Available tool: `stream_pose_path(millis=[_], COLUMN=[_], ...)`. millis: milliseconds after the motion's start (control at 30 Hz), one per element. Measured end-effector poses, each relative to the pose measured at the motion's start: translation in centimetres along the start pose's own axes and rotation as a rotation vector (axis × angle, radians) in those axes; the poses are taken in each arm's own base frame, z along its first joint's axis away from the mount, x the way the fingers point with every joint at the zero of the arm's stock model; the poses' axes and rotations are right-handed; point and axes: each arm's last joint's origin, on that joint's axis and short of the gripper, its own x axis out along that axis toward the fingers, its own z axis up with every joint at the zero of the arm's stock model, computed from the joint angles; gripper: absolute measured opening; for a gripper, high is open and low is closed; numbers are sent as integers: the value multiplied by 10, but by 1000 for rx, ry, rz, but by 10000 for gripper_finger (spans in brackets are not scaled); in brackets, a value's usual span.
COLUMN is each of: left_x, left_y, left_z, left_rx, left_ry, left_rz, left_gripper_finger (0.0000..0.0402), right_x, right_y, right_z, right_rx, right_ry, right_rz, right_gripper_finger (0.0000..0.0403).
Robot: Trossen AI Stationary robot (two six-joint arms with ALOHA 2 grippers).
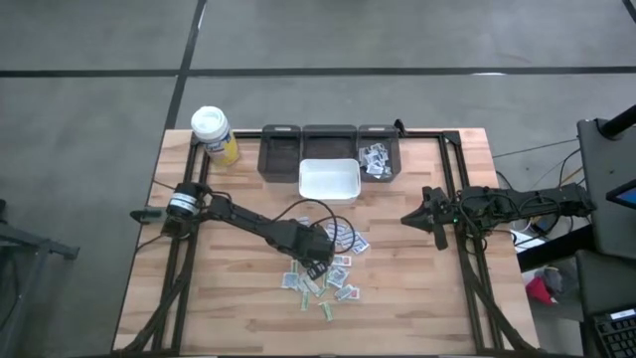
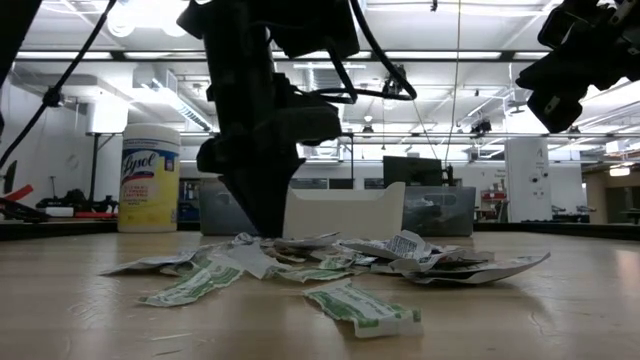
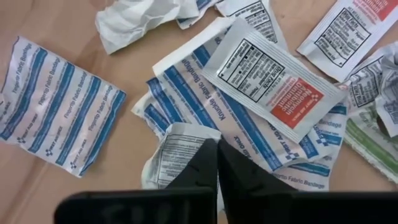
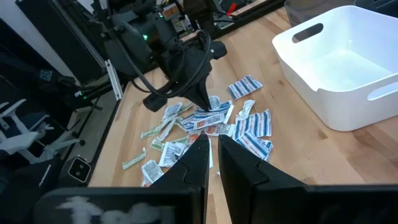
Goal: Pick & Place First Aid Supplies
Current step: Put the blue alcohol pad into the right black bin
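- Yellow wipes canister with a white cap [image 1: 214,135] stands at 10 o'clock on the wooden table [image 1: 229,298], no part of the job.
- Left pincer [image 1: 320,261] is down in the heap of small flat paper first-aid packets [image 1: 328,278] at 6 o'clock, its fingers together on the edge of a white printed packet [image 3: 177,155]; whether it truly holds is unclear.
- White rectangular plastic bin [image 1: 329,180] at 12 o'clock looks empty.
- Dark compartment tray [image 1: 328,149] behind it has packets in its right-hand cell only.
- Most of the heap is left to move.
- Right pincer [image 1: 409,218] waits at 3 o'clock, fingers nearly together, empty.
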Motion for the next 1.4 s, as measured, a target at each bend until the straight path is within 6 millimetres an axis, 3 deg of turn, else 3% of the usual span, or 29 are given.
stream_pose_path(millis=[267, 567, 933, 1200, 1400], left_x=[-10, -43, -91, -100, -105], left_y=[-5, -19, -55, -47, -41], left_z=[7, 27, 72, 99, 112], left_rx=[27, 161, 553, 544, 523], left_ry=[-14, -66, -441, -607, -692], left_rz=[-15, -75, -508, -646, -673], left_gripper_finger=[0, 0, 0, 0, 0], right_x=[0, 0, 1, 10, 19], right_y=[0, 0, 2, 7, 7], right_z=[0, 0, 1, 0, -2], right_rx=[0, 0, -1, -5, -2], right_ry=[1, 0, 14, 79, 137], right_rz=[1, 1, 51, 152, 170], right_gripper_finger=[34, 34, 34, 36, 78])
